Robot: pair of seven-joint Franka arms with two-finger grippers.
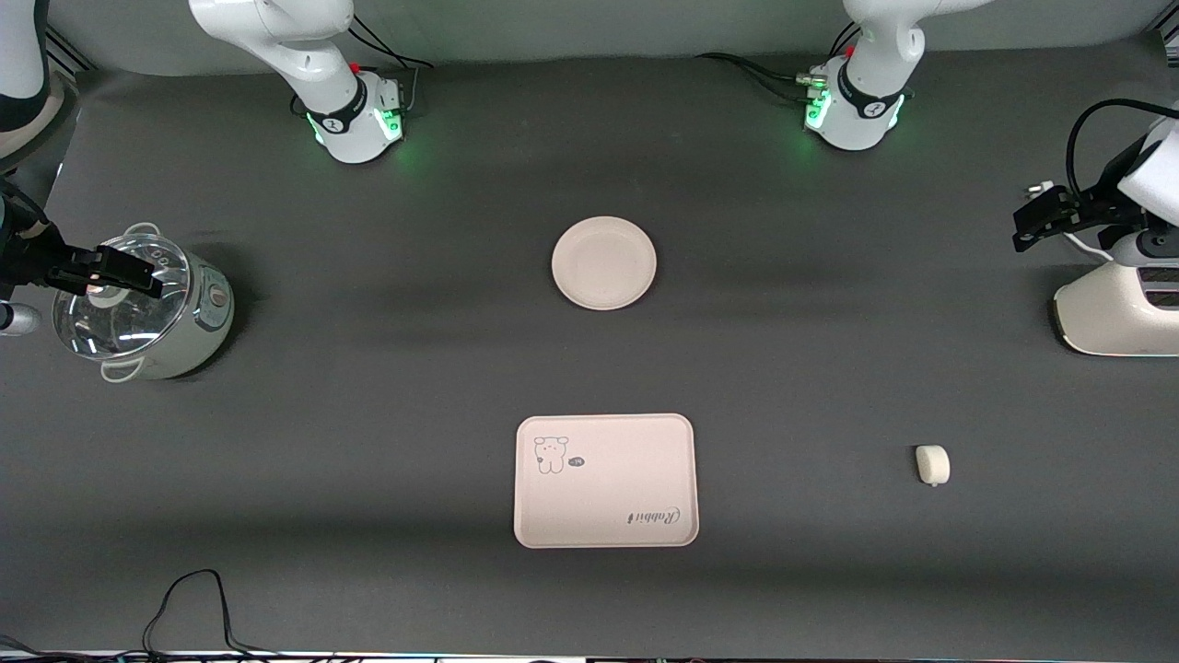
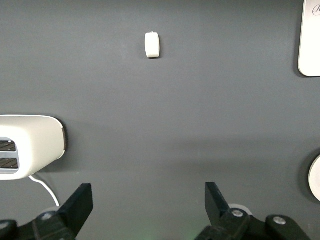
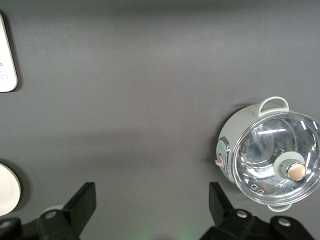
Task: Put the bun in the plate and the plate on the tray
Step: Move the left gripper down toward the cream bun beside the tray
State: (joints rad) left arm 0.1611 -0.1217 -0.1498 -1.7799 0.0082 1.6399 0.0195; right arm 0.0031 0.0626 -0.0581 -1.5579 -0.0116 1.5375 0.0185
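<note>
Dark table holds bun, plate and tray, all apart.

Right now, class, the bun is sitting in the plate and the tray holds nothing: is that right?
Not quite. The bun lies on the bare table toward the left arm's end, apart from the plate, as the front view shows. The tray indeed holds nothing.

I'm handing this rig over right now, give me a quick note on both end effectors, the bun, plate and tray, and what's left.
Left end effector: open, holding nothing, over bare table beside the toaster.
Right end effector: open, holding nothing, over bare table beside the cooker pot.
Bun: on the table toward the left arm's end.
Plate: bare, mid-table.
Tray: bare, nearer the front camera than the plate.
Done: nothing.
Left: bun onto plate, plate onto tray.
</note>
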